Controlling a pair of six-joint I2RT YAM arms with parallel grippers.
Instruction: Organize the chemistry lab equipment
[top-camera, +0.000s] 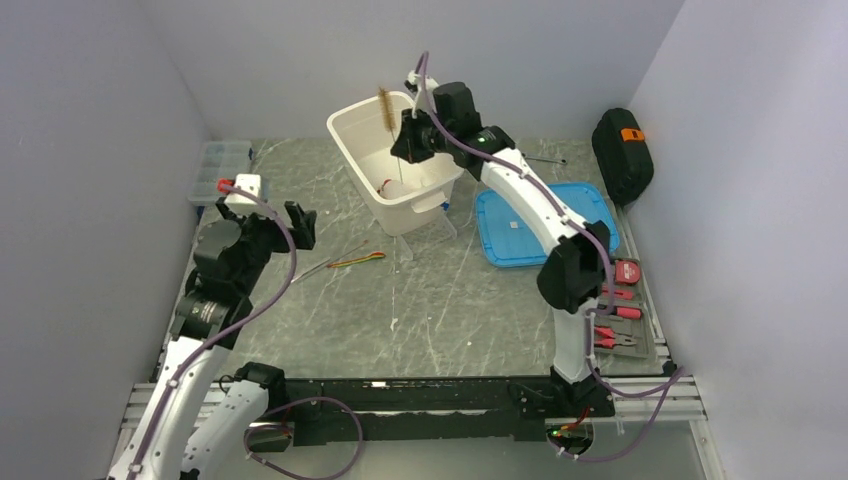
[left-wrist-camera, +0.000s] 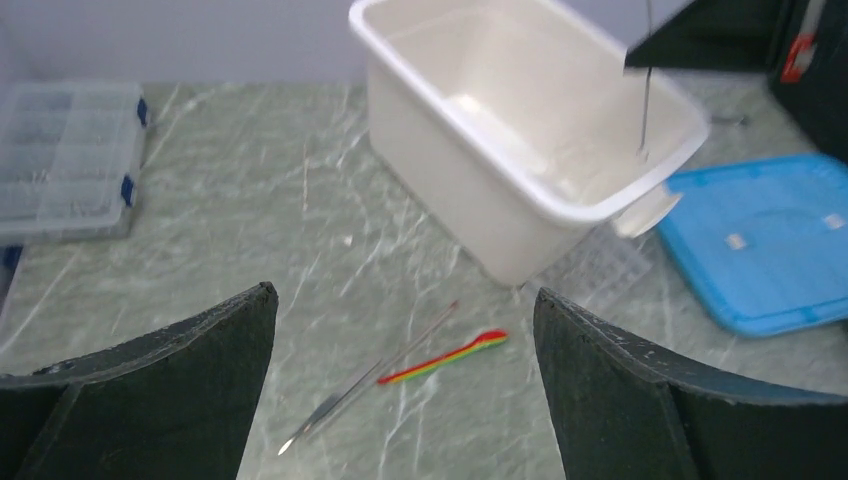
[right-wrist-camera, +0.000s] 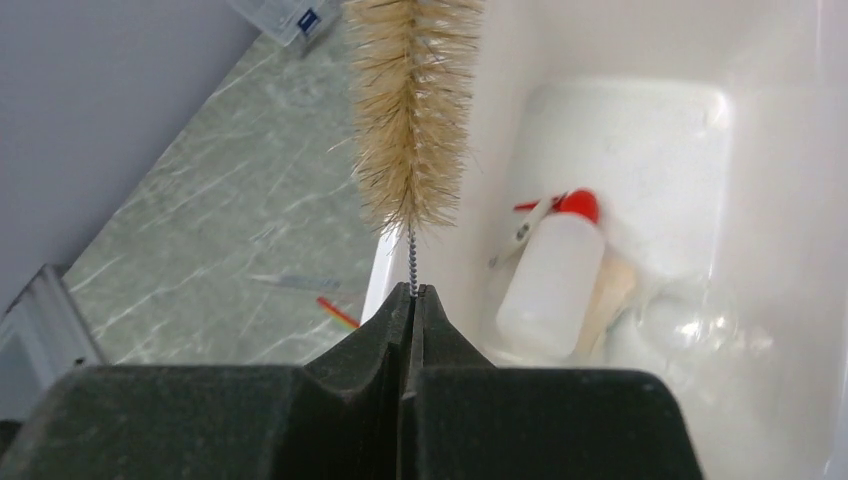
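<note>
My right gripper (top-camera: 413, 132) is shut on the wire stem of the wire brush (top-camera: 384, 108), holding it upright over the white bin (top-camera: 352, 140). In the right wrist view the bristles (right-wrist-camera: 412, 110) stand above my shut fingertips (right-wrist-camera: 424, 300). The squeeze bottle with red nozzle (right-wrist-camera: 553, 283) lies in the bin. My left gripper (top-camera: 300, 222) is open and empty above the table. Metal tongs (left-wrist-camera: 370, 385) and a rainbow spoon (left-wrist-camera: 445, 358) lie between its fingers in the left wrist view. A clear tube rack (left-wrist-camera: 600, 265) lies by the bin's near corner.
A blue lid (top-camera: 540, 225) lies right of the bin. A black case (top-camera: 622, 150) stands at the back right. A clear organizer box (top-camera: 222, 165) is at the back left. Red-handled pliers (top-camera: 615, 325) sit on a tray at the right edge.
</note>
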